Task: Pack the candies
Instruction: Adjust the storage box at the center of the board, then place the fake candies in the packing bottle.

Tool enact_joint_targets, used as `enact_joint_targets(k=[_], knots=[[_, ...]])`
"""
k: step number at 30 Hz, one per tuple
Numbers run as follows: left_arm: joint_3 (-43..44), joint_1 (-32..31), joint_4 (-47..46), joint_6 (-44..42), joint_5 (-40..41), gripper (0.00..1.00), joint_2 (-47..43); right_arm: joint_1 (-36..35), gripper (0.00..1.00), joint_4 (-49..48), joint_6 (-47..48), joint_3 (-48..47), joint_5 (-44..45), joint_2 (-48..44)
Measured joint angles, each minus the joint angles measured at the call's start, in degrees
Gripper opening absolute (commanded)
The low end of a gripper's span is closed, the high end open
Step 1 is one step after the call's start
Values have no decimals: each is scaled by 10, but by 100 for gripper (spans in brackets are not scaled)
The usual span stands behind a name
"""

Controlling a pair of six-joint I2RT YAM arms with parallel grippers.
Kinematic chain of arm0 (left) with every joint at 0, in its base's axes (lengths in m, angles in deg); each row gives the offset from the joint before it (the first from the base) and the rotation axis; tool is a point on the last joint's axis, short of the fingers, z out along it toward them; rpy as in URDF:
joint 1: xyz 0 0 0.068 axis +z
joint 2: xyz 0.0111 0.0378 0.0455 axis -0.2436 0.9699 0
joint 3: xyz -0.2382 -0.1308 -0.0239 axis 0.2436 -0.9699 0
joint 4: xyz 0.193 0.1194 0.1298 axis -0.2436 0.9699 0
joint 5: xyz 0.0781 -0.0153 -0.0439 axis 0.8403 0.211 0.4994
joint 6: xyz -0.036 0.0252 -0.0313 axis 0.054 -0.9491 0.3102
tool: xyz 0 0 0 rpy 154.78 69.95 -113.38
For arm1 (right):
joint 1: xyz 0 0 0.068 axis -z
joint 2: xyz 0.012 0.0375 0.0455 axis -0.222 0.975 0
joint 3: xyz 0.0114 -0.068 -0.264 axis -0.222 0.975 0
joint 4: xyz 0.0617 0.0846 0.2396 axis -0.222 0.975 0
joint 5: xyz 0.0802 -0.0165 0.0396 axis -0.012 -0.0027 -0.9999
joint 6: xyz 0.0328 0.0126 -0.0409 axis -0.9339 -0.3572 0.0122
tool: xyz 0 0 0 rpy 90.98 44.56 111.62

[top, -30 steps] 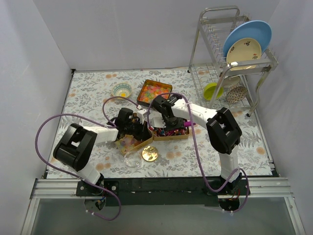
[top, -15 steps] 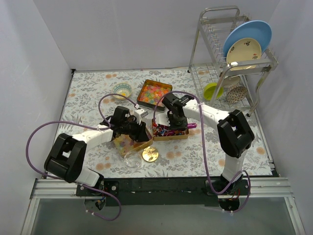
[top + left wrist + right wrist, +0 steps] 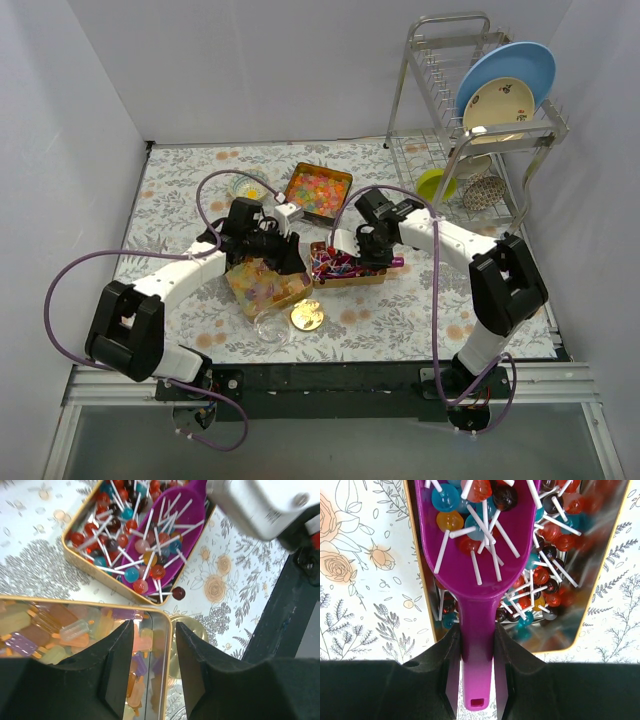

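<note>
step: lift loaded scoop [image 3: 477, 611] out of tin [image 3: 422, 580]; judged: keep bowl level, rise slowly, sticks overhang and could snag or spill | right hand [image 3: 476, 642]: clamped on scoop handle | candies [image 3: 445, 497]: heaped in scoop bowl, rest in tin below | left hand [image 3: 154, 637]: narrow gap over gummy tin [image 3: 75, 601] rim, cannot tell if gripping

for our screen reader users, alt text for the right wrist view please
The right gripper clamps the handle of a magenta scoop loaded with lollipops, its bowl over a gold tin of more lollipops. Floral tablecloth shows on both sides.
</note>
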Motion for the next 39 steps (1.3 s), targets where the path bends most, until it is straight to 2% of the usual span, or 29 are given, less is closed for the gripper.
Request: enact_joint_targets(k=[13,24,29,33,39], knots=[[104,48,23,-2,7,41,30,51,1,-38,1,30,-41,-19],[267,87,139,-62,63,46,90,81,1,-29,13,31,-71,-46],[255,114,151,-67,89,48,78,79,1,-35,4,31,-115,-97],[213,136,150,-52,104,56,56,73,1,-72,-2,57,-140,-153],[178,196,145,-8,111,56,17,25,1,-104,-3,70,-130,-180]])
